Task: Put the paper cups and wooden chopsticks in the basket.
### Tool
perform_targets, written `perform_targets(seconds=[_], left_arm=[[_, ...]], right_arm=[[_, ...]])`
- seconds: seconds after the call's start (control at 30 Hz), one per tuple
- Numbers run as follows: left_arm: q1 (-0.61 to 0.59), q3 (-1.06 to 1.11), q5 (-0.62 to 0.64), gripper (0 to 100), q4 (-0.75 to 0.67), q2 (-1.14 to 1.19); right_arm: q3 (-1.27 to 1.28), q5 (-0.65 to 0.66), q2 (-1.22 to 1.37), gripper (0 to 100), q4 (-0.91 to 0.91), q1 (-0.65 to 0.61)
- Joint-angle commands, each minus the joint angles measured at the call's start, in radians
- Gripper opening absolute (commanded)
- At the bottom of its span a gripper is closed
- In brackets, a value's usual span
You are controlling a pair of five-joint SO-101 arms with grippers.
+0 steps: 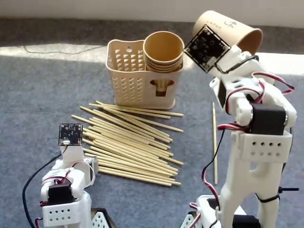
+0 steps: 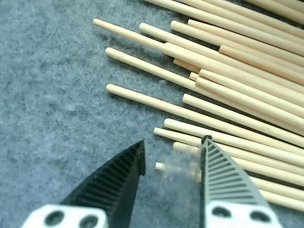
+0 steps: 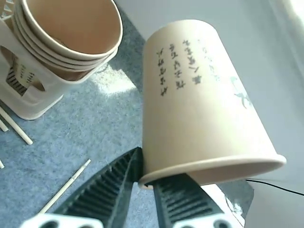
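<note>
On my right gripper (image 3: 145, 173), ribbed black fingers (image 3: 104, 194) pinch the rolled rim of a smooth tan paper cup (image 3: 199, 99). The arm is raised, with the cup tilted near the cream perforated plastic basket (image 1: 128, 78), which holds nested cups (image 1: 163, 47). My left gripper (image 2: 173, 152) is narrowly parted, low over round pale wooden chopsticks (image 2: 237, 85) on fuzzy grey felt (image 2: 47, 95).

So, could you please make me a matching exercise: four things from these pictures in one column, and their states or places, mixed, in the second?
Column 1
1. left pincer
2. right pincer
3. stack of cups
4. lone chopstick

Column 2
A. standing in the basket
B. open, just above the chopstick pile
C. lying alone, apart from the pile
D. shut on a paper cup at its rim

Pairs: 1-B, 2-D, 3-A, 4-C
</note>
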Motion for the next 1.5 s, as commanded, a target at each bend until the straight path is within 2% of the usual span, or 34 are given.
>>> perform_targets(seconds=[0.0,0.23,0.33,0.43,0.63,0.83,1.3,1.37,1.47], left_arm=[[0.016,0.021,0.009,19,0.005,-0.012],[0.016,0.021,0.009,19,0.005,-0.012],[0.016,0.021,0.009,19,0.005,-0.012],[0.016,0.021,0.009,19,0.005,-0.012],[0.016,0.021,0.009,19,0.005,-0.012],[0.016,0.021,0.009,19,0.005,-0.012],[0.016,0.021,0.009,19,0.005,-0.012],[0.016,0.021,0.009,19,0.005,-0.012],[0.016,0.021,0.009,19,0.005,-0.012]], right_arm=[[-0.045,0.026,0.007,0.6,-0.041,-0.012],[-0.042,0.052,0.013,0.6,-0.044,-0.119],[-0.036,0.054,0.015,0.6,-0.11,-0.154],[-0.033,0.054,0.044,0.6,-0.194,-0.159],[-0.044,0.055,0.182,0.6,-0.197,-0.157],[-0.045,0.127,0.18,0.6,-0.11,-0.159],[-0.036,0.126,0.093,1.0,-0.07,-0.16],[-0.036,0.124,0.09,3.2,-0.07,-0.165],[-0.038,0.118,0.09,12.4,-0.07,-0.179]])
